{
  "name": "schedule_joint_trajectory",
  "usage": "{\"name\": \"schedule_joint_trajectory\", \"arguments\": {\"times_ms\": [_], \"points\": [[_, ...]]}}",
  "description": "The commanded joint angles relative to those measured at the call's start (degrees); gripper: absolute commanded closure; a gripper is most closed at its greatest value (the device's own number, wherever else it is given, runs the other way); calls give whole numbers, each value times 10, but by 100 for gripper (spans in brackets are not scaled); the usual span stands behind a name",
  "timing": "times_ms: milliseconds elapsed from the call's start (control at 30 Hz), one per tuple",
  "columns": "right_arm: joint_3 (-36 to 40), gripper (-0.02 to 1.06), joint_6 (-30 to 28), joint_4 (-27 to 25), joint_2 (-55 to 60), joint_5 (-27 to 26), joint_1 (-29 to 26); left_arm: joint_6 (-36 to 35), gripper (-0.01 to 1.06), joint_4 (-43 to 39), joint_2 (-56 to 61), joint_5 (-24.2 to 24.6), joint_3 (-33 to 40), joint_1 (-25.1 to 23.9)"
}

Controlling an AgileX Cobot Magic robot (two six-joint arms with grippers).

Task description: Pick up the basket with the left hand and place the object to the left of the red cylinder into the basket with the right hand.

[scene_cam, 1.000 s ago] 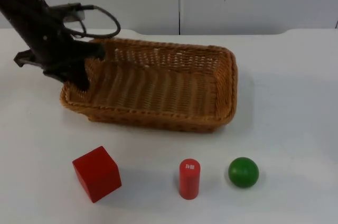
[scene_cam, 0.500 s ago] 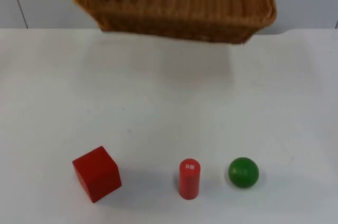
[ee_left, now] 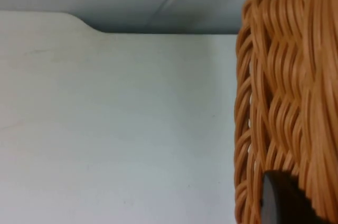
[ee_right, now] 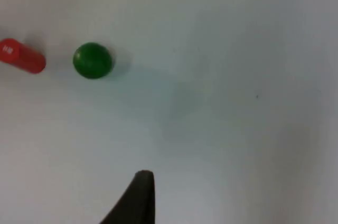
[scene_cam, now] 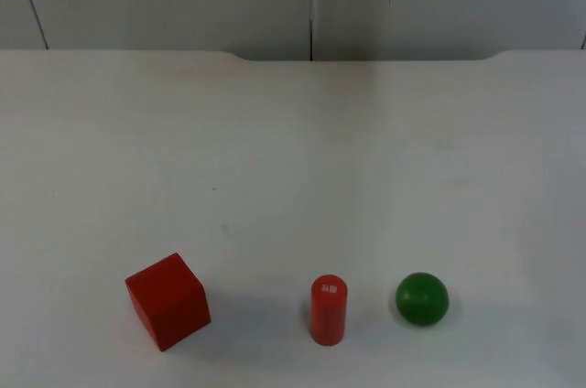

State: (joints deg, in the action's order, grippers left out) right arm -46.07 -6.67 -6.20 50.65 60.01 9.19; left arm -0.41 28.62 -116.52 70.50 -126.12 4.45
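Aloft, left end effector (ee_left: 288, 203) gripping basket (ee_left: 285, 102)

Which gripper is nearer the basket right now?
Left. The left gripper is against the basket wicker wall; the right gripper hangs over bare table by the green ball.

We are seeing three obstacles sitting in a row near the front edge of the white table (scene_cam: 293, 150): red cube (scene_cam: 168, 301), red cylinder (scene_cam: 329, 309), green ball (scene_cam: 422, 298). Cube is standing well apart from cylinder; ball is sitting near it. Wicker basket (ee_left: 288, 102) is hanging beside the left fingertip (ee_left: 282, 200), walling off that side.
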Motion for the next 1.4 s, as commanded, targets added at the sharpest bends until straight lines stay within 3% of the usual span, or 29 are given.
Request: {"name": "schedule_joint_trajectory", "arguments": {"times_ms": [0, 67, 133, 167, 233, 267, 467, 500, 633, 833, 1033, 1167, 1367], "points": [[0, -1, 16, 15, 16, -8, 32, -11, 105, 31, 6, -5, -4, 3], [0, -1, 59, 40, 55, -40, 106, -11, 105, 37, 6, -5, -4, 3], [0, -1, 67, 48, 66, -49, 123, -13, 105, 37, 6, -5, -4, 3], [0, -1, 82, 62, 89, -66, 157, -14, 105, 38, 6, -5, -4, 3], [0, -1, 132, 98, 151, -141, 233, -15, 105, 47, 6, -5, -4, 3], [0, -1, 132, 98, 151, -141, 233, -15, 105, 47, 6, -5, -4, 3], [-1, -1, 150, 103, 303, -350, 351, -20, 105, 75, 6, -5, -4, 3], [-1, -1, 150, 103, 303, -350, 351, -20, 105, 75, 6, -5, -4, 3], [-17, -1, 148, 103, 400, -445, 392, -27, 105, 72, 6, -5, -4, 3], [-96, -1, 144, 103, 493, -448, 430, -35, 105, 54, 6, -5, -4, 3], [-242, -1, 146, 102, 623, -446, 461, -35, 105, 48, 6, -5, -4, 3], [-348, -1, 146, 94, 717, -403, 471, -35, 105, 43, 6, -5, -4, 3], [-446, -1, 150, 86, 802, -369, 473, -35, 105, 23, 6, -5, -4, 3]]}}
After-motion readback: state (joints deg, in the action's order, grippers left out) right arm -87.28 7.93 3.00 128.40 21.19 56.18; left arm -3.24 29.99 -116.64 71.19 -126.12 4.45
